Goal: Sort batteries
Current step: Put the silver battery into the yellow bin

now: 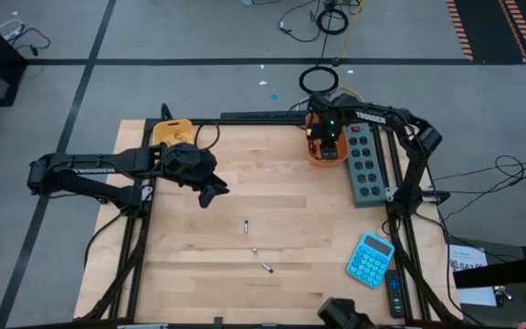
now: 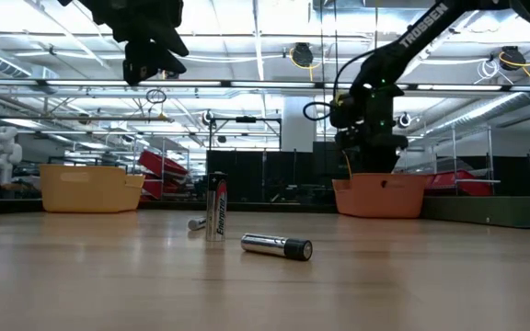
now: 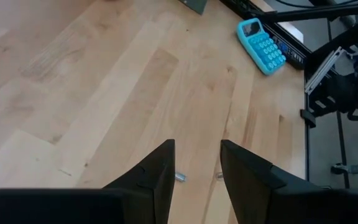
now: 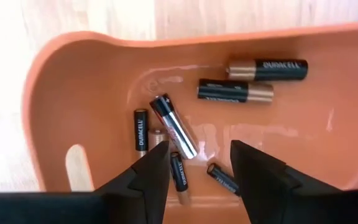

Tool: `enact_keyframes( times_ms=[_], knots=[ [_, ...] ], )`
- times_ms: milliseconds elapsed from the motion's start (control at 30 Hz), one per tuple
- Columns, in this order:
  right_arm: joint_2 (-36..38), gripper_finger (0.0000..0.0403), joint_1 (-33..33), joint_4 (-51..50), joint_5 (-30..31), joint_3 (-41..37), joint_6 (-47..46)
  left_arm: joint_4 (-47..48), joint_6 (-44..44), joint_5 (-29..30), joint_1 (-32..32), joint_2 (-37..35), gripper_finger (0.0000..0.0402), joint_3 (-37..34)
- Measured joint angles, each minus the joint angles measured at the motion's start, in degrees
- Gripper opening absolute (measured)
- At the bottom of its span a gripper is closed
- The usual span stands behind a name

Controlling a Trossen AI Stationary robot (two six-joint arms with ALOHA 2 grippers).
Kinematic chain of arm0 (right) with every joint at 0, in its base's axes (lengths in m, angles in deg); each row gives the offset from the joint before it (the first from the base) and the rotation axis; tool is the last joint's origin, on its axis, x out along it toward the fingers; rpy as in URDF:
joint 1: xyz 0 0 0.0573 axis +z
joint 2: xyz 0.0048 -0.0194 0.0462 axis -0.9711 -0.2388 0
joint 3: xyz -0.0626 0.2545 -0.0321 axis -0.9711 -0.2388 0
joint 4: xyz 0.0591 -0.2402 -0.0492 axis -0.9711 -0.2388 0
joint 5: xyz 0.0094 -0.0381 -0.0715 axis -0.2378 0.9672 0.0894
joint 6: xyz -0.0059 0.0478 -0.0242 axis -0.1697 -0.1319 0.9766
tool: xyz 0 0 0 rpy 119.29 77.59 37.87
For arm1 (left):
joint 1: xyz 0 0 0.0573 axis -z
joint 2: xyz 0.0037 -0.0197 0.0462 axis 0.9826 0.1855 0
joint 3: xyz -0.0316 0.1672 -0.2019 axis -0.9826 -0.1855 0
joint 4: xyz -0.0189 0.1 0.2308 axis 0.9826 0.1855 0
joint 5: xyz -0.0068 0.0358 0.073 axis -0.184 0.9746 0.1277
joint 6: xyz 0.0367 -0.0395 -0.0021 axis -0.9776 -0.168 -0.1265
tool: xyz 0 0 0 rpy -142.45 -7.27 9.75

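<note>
- High view: the left arm reaches in from the left edge of the counter (image 1: 199, 265), its end effector (image 1: 210, 193) hanging above bare wood left of centre, fingers parted and empty.
- The right arm bends in from the right and folds back to the far edge, where its end effector (image 1: 325, 137) hovers over the orange bin (image 1: 327, 157); "TROSSEN" is printed on its upper link.
- Its fingers (image 4: 151, 174) stand apart with nothing between them, directly above the bin's contents.
- Seven batteries (image 4: 174, 126) lie loose inside the orange bin; several read "DURACELL".
- Three more batteries (image 1: 246, 226) lie well apart on the counter near its middle; in the low view one stands upright marked "Energizer".
- A yellow bin (image 1: 172, 132) sits at the far left, and a blue calculator (image 1: 371, 260) at the near right.
</note>
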Motion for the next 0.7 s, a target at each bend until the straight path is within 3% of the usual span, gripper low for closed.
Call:
enact_keyframes(
  times_ms=[500, 700],
  knots=[
    [-2.79, 0.0162, 0.41, -0.9, -1.3, 0.0, 4.84, -0.04, -1.14, 0.02, -0.04, -0.02, 0.0136, 0.0],
    [-2.64, 0.0138, 0.43, -0.4, 0.3, 0.0, 18.65, -0.02, -1.11, 0.02, -0.04, -0.04, 0.0136, 0.0]
  ],
)
